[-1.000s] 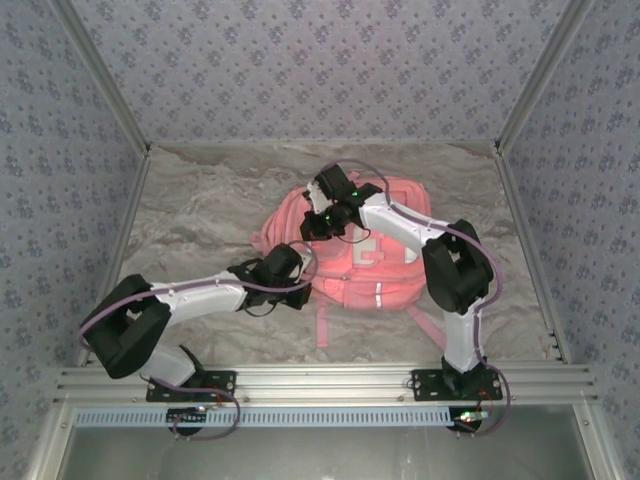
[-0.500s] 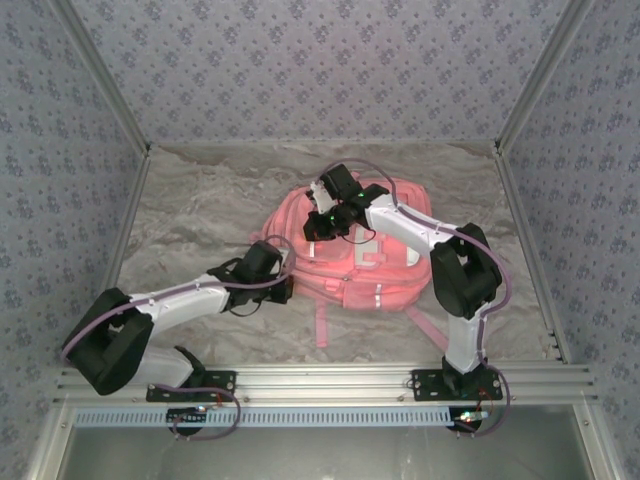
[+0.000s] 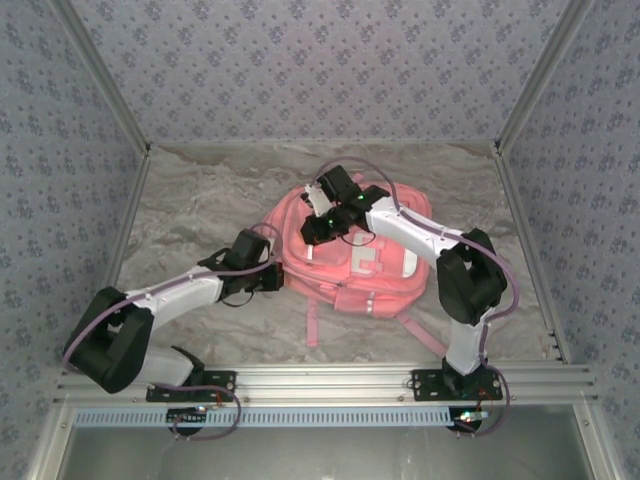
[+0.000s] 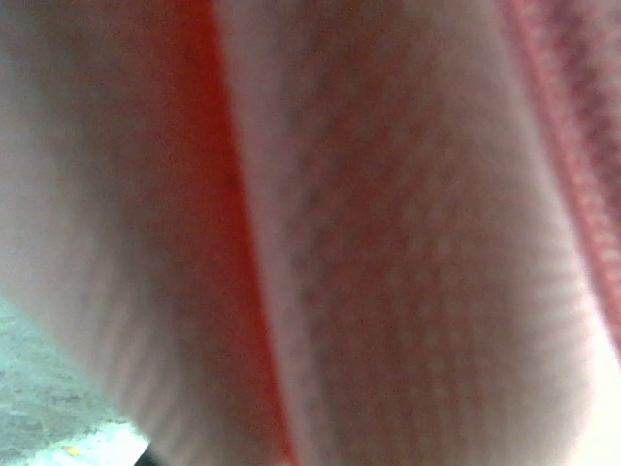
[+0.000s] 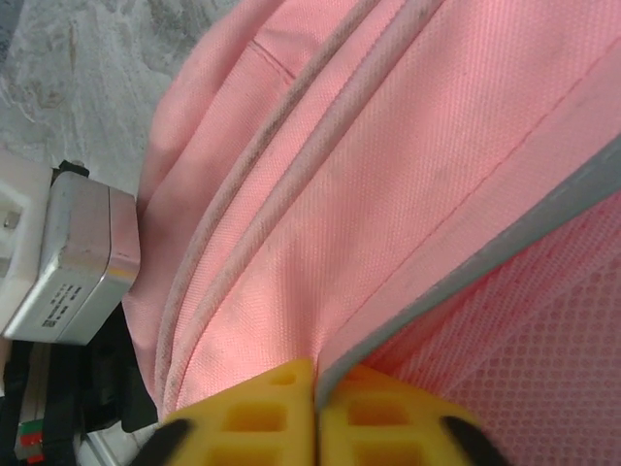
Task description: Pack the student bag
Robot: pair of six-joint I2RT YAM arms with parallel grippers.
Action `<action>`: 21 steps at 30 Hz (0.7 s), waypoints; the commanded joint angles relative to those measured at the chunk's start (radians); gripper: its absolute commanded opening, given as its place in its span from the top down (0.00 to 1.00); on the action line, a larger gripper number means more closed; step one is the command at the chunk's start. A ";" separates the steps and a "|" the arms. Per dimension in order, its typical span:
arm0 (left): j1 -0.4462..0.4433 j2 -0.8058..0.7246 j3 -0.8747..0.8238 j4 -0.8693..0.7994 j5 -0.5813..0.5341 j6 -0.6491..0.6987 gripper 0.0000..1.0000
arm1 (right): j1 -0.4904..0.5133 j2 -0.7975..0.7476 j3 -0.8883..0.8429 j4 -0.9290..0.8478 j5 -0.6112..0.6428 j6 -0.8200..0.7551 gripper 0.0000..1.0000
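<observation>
The student bag (image 3: pixel 375 265), a large pink backpack with white strips, lies flat in the middle of the marbled table. My left gripper (image 3: pixel 272 277) is at the bag's left edge. Its fingers are hidden; blurred pink bag fabric (image 4: pixel 388 243) lies right against that wrist camera. My right gripper (image 3: pixel 312 232) rests on the bag's upper left part. In the right wrist view its yellow fingertips (image 5: pixel 316 408) stand almost together, pinching a grey-edged fold (image 5: pixel 505 243) of the bag (image 5: pixel 320 194) beside pink mesh.
Two pink straps (image 3: pixel 312 325) (image 3: pixel 425 335) trail from the bag toward the metal rail (image 3: pixel 320 380) at the near edge. Patterned walls close off the left, back and right. A silver and white box-shaped arm part (image 5: pixel 73 262) sits beside the bag's left side.
My left gripper has moved left, and the bag's left side and lower edge have shifted left with it. The right gripper has stayed nearly in place on the bag.
</observation>
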 commanded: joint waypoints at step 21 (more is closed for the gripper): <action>-0.210 -0.047 0.010 0.007 -0.034 -0.006 1.00 | 0.079 -0.821 -0.834 0.065 0.373 0.515 0.65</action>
